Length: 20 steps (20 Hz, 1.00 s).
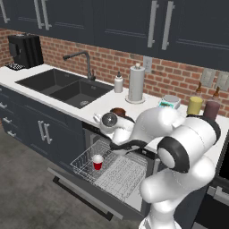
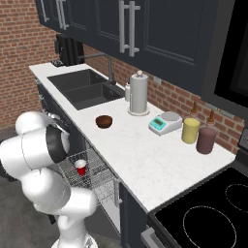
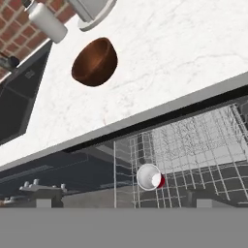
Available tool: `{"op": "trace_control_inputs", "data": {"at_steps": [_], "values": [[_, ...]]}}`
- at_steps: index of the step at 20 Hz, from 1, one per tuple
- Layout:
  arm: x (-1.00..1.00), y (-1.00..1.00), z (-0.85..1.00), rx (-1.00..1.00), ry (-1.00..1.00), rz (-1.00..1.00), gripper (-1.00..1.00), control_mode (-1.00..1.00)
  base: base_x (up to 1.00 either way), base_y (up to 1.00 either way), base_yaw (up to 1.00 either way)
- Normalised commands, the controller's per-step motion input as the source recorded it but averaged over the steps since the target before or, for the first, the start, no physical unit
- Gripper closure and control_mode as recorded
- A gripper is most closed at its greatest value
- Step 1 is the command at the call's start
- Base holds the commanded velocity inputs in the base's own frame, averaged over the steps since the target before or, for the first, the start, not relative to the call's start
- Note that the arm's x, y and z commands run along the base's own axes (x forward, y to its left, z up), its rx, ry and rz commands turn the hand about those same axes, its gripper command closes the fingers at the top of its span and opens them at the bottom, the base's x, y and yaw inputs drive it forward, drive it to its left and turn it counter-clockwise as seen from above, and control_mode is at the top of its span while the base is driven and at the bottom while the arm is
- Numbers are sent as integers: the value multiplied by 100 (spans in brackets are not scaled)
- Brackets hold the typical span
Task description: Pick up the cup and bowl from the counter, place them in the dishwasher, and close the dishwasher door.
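The red cup (image 1: 97,162) stands upright in the white wire rack (image 1: 120,172) of the open dishwasher; it shows also as cup (image 2: 81,167) and from above as cup (image 3: 149,177). On the white counter (image 2: 145,155) near the front edge rests the dark brown bowl (image 2: 103,121), partly hidden behind my arm as bowl (image 1: 118,111), and seen at bowl (image 3: 95,62). My gripper (image 1: 99,120) hangs open and holds nothing, over the counter edge above the rack, between cup and bowl. The dishwasher door (image 1: 85,190) lies folded down flat.
A paper towel holder (image 1: 136,84), soap bottle (image 1: 118,83), kitchen scale (image 1: 169,103), yellow jar (image 1: 194,105) and maroon jar (image 1: 211,109) line the back of the counter. The sink (image 1: 67,87) is to the left, the black stovetop (image 2: 213,213) to the right.
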Motion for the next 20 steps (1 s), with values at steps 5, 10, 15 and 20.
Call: {"op": "trace_control_inputs", "data": {"at_steps": [5,10,15,20], "values": [[-69,0,40,13,-8,-12,-100,-100,0,0,0],[-35,-2,51,19,2,-14,-100,-100,0,0,0],[3,0,68,19,16,-5,-100,-100,0,0,0],[13,0,41,6,18,-3,-100,-100,0,0,0]]}}
